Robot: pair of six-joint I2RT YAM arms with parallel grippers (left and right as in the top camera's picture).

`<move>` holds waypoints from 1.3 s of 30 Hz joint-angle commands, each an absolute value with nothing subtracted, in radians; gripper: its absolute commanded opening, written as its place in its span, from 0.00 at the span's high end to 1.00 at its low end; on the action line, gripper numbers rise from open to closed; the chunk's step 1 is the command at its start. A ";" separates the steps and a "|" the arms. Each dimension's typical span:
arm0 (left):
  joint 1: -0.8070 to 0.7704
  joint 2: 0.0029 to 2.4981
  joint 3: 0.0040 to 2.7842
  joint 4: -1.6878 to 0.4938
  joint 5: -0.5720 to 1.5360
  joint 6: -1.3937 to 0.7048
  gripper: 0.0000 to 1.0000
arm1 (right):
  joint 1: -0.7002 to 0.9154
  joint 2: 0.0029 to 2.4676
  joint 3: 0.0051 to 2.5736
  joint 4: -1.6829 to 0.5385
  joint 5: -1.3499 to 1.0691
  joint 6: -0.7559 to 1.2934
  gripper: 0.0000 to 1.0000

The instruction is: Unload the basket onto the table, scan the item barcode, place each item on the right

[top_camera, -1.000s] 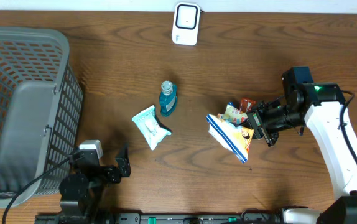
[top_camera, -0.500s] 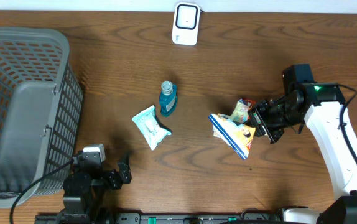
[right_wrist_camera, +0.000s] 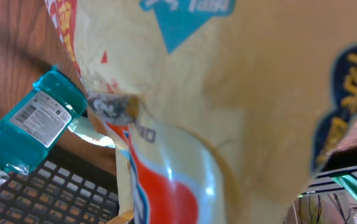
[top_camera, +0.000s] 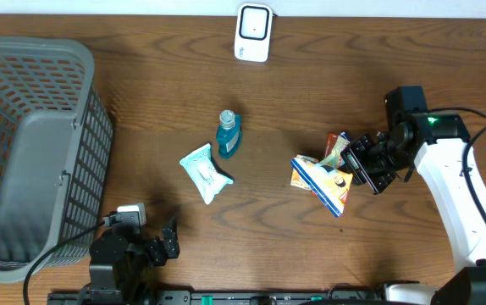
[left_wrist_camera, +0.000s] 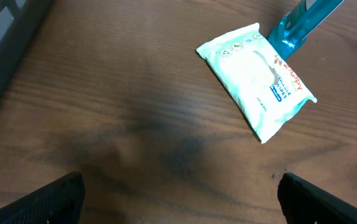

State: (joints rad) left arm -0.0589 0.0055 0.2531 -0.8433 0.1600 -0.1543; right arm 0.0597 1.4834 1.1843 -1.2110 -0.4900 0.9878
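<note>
**Overhead.** The right gripper (top_camera: 363, 166) is clenched on the edge of a yellow and blue snack bag (top_camera: 319, 176). The bag sits toward 3 o'clock on the table (top_camera: 158, 93), with a smaller green and red packet (top_camera: 337, 146) bunched against it on its 1 o'clock side. Compared with a second ago, the bag has shifted a little toward 3 o'clock and kept nearly the same slant. The white scanner (top_camera: 252, 32) is at 12 o'clock, well apart from the bag and unmoved. A blue bottle (top_camera: 229, 134) and a wipes packet (top_camera: 205, 172) lie near the table's middle, the packet at the bottle's 7 o'clock, both where they were. The grey basket (top_camera: 31, 144) fills the 9 o'clock side. The left gripper (top_camera: 168, 238) has pulled back toward 6 o'clock, closer to the table's near edge than before.

**Left wrist.** The left gripper (left_wrist_camera: 178, 202) is released, its dark fingertips (left_wrist_camera: 51, 199) spread to the two lower corners with only bare wood between them. The wipes packet (left_wrist_camera: 256, 81) lies at 1 o'clock. The blue bottle (left_wrist_camera: 306, 18) is just beyond it, and a corner of the basket (left_wrist_camera: 4, 25) shows at 10 o'clock.

**Right wrist.** The snack bag (right_wrist_camera: 241, 93) crowds almost the whole view, pressed close to the lens. Past its edge at 9 o'clock, the blue bottle (right_wrist_camera: 29, 127) shows a barcode label. The basket mesh (right_wrist_camera: 54, 193) is at 7 o'clock.
</note>
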 commanded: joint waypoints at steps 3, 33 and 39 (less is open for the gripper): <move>-0.056 0.004 0.250 -0.884 0.175 -0.155 0.01 | 0.054 1.471 1.198 -1.211 -0.463 0.962 0.99; -0.056 0.004 0.250 -0.885 0.175 -0.155 0.01 | 0.208 1.497 1.195 -1.205 -0.335 1.516 0.99; -0.056 0.004 0.250 -0.885 0.175 -0.155 0.01 | 0.274 1.549 1.195 -1.022 -0.212 1.306 0.91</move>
